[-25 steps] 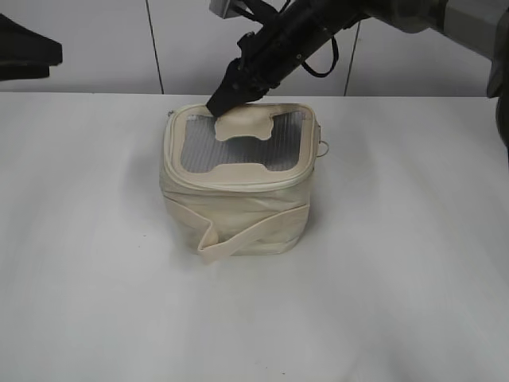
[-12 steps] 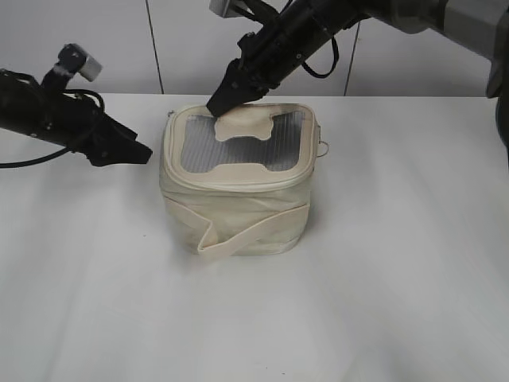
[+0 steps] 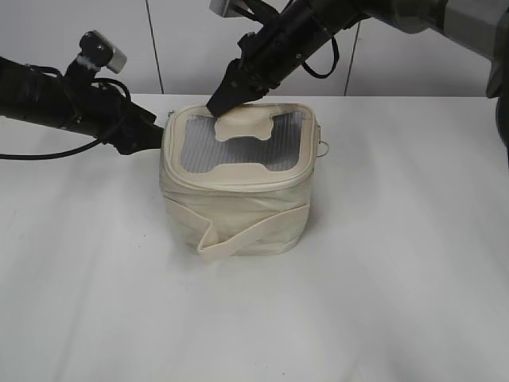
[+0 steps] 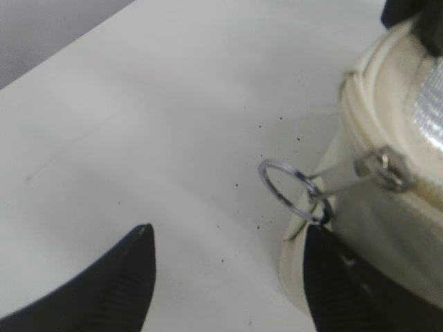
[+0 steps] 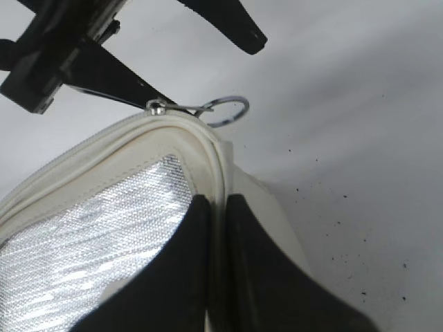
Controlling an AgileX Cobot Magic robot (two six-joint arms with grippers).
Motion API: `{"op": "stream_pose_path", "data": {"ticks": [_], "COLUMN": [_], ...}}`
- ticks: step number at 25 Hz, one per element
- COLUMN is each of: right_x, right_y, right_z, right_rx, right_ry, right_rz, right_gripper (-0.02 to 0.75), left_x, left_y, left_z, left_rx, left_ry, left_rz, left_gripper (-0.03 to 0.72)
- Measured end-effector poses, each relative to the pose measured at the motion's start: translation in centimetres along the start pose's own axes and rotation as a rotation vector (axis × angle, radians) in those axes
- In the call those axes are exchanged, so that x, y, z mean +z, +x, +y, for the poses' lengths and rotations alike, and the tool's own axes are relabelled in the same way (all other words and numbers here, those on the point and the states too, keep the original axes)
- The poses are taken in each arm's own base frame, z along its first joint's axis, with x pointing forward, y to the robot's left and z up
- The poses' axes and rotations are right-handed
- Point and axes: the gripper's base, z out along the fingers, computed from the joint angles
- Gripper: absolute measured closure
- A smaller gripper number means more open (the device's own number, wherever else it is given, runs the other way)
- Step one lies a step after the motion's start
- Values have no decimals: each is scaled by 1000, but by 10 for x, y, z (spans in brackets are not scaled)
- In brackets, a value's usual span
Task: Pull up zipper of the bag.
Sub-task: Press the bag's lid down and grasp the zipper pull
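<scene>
The bag (image 3: 237, 181) stands on the table (image 3: 382, 286), near its middle. My left gripper (image 3: 149, 137) lies just left of the bag's upper left corner. A zipper ring pull (image 4: 289, 185) projects from that corner just ahead of my left fingertips (image 4: 114, 287). My right gripper (image 3: 220, 101) sits on the bag's rear top rim, its fingers (image 5: 169, 277) astride the zipper (image 5: 218, 180).

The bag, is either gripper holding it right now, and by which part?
The right gripper is pinched on the bag at its top rim near a back corner. The left gripper is open just short of the ring pull, holding nothing.
</scene>
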Motion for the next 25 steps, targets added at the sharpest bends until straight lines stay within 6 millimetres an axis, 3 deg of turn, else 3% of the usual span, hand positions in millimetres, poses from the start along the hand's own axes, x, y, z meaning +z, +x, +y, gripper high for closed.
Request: {"op": "stream_pose_path", "data": {"ticks": [4, 10, 19, 25], "right_x": [0, 0, 0, 0], "right_y": [0, 0, 0, 0], "right_z": [0, 0, 0, 0], "right_rx": [2, 3, 9, 9], "right_ry": [0, 1, 1, 0], "right_rz": [0, 1, 1, 4], "right_gripper": [696, 696, 696, 696], "left_x": [0, 0, 1, 9], "left_y": [-3, 3, -1, -8], "left_z": [1, -3, -3, -11], "left_rx": [-25, 89, 49, 99], "left_ry": [-9, 29, 22, 15], "left_rz": [-33, 31, -11, -11], "left_gripper": [177, 188, 192, 264]}}
